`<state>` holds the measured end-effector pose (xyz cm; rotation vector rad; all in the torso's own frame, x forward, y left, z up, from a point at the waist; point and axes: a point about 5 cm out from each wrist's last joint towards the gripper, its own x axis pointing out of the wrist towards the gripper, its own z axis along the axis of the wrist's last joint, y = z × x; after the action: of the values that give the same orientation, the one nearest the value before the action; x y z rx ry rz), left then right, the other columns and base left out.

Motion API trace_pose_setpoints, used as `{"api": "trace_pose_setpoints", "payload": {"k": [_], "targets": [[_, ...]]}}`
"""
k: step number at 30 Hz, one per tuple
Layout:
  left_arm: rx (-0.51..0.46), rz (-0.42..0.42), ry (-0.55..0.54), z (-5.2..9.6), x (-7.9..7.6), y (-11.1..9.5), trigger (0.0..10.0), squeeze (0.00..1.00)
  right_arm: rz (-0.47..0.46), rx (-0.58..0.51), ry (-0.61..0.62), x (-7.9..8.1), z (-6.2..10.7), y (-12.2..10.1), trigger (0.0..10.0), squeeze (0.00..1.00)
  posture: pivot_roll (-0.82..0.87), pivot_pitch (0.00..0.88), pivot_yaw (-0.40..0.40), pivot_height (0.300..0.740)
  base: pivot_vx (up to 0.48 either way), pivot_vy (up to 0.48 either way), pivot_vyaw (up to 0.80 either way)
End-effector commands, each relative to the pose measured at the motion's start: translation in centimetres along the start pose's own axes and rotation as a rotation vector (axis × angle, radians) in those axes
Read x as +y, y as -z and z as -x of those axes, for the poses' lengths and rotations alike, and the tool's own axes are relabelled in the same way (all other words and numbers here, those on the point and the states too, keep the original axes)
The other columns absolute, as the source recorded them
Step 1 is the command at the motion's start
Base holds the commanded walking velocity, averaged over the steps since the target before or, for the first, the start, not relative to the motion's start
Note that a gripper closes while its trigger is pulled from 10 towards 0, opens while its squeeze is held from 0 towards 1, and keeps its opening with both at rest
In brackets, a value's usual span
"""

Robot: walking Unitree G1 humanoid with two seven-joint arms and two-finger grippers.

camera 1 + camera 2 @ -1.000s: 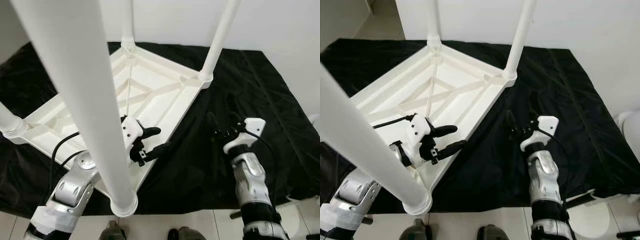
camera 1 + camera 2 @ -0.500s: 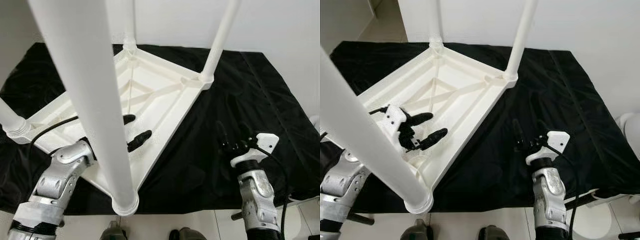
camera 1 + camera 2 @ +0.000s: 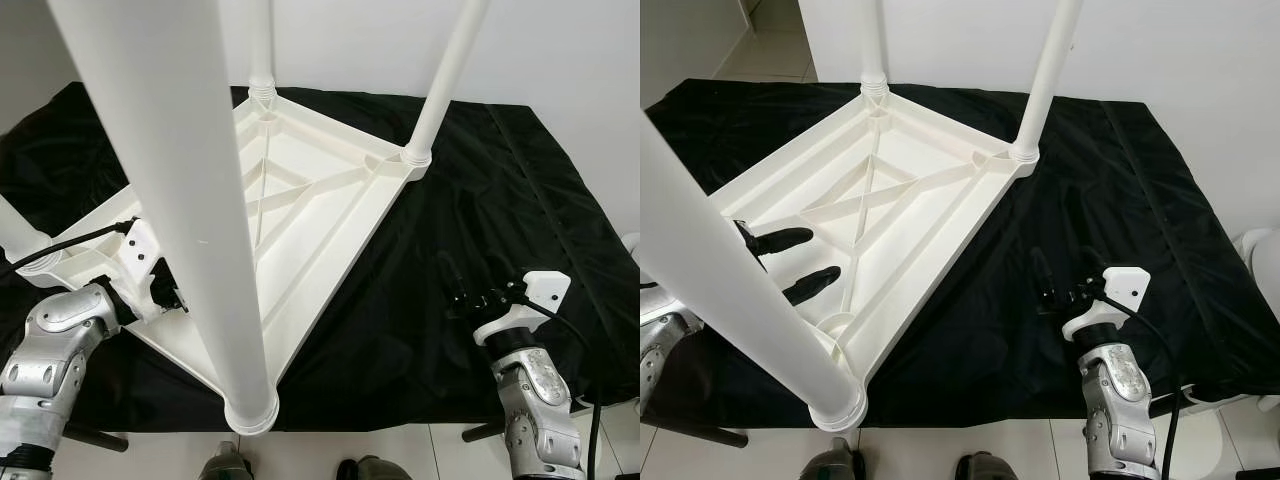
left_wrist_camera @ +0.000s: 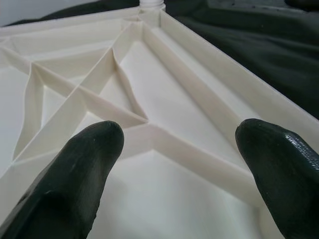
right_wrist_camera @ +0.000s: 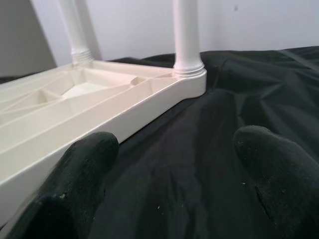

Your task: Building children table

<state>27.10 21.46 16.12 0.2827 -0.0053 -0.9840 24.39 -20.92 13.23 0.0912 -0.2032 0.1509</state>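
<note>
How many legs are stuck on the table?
4. Near leg rises at the closest corner, one leg at the left corner, one leg at the far corner, one leg at the right corner. The table lies upside down.

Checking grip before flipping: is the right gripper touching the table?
Apart. The right eye view shows the right gripper open over the black cloth, cloth showing between it and the table.

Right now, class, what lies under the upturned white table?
A black cloth lies spread under the white table, reaching past it on the sides in view, with pale floor tiles at its near edge. What the cloth covers beneath the tabletop cannot be seen.
</note>
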Motion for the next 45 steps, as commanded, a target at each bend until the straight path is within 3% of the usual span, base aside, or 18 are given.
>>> {"api": "trace_pose_setpoints", "payload": {"k": [1, 4, 7, 8, 13, 18, 23, 28, 42, 45], "targets": [[0.03, -0.02, 0.074, 0.3, -0.4, 0.4, 10.0, 0.0, -0.003, 0.013, 0.003, -0.2, 0.3, -0.1, 10.0, 0.0, 0.08, 0.068, -0.047, 0.74, 0.0, 0.0, 0.0], [0.054, -0.095, 0.132, 1.8, -0.2, 0.7, 10.0, 0.0, 0.006, 0.02, 0.003, -0.5, 0.4, -0.3, 10.0, 0.0, 0.09, 0.067, -0.048, 0.74, 0.0, 0.0, 0.0], [0.054, -0.109, 0.146, 2.1, -0.2, 0.7, 10.0, 0.0, 0.006, 0.023, 0.004, -0.5, 0.4, -0.4, 10.0, 0.0, 0.09, 0.067, -0.048, 0.74, 0.0, 0.0, 0.0], [0.076, -0.156, 0.192, 2.6, -0.7, 1.3, 10.0, 0.0, 0.008, 0.028, 0.008, -0.6, 0.4, -0.3, 10.0, 0.0, 0.09, 0.067, -0.051, 0.74, 0.0, 0.0, 0.0], [0.083, -0.163, 0.229, 2.9, -1.2, 1.4, 10.0, 0.0, 0.007, 0.032, 0.007, -0.5, 0.4, -0.3, 10.0, 0.0, 0.1, 0.068, -0.054, 0.74, 0.0, 0.0, 0.0], [0.103, -0.195, 0.277, 2.6, -2.0, 1.9, 10.0, 0.0, 0.015, 0.04, -0.004, -0.6, 0.4, -0.4, 10.0, 0.0, 0.09, 0.068, -0.06, 0.74, 0.0, 0.0, 0.0], [0.111, -0.201, 0.297, 2.8, -1.8, 2.4, 10.0, 0.0, 0.03, 0.042, 0.002, -1.1, 0.4, -0.7, 10.0, 0.0, 0.09, 0.067, -0.062, 0.74, 0.0, 0.0, 0.0], [0.167, -0.296, 0.337, 3.0, -1.8, 3.3, 10.0, 0.0, 0.043, 0.041, 0.003, -1.4, 0.3, -0.9, 10.0, 0.0, 0.09, 0.068, -0.062, 0.74, 0.0, 0.0, 0.0], [0.209, -0.319, 0.359, 2.7, -1.7, 4.2, 10.0, 0.0, 0.056, 0.031, 0.014, -1.8, 0.1, -1.3, 10.0, 0.0, 0.08, 0.069, -0.055, 0.74, 0.0, 0.0, 0.0], [0.24, -0.321, 0.352, 1.8, -1.7, 4.6, 10.0, 0.0, 0.056, 0.029, 0.011, -1.6, 0.0, -1.4, 10.0, 0.0, 0.07, 0.07, -0.051, 0.74, 0.0, 0.0, 0.0]]}}
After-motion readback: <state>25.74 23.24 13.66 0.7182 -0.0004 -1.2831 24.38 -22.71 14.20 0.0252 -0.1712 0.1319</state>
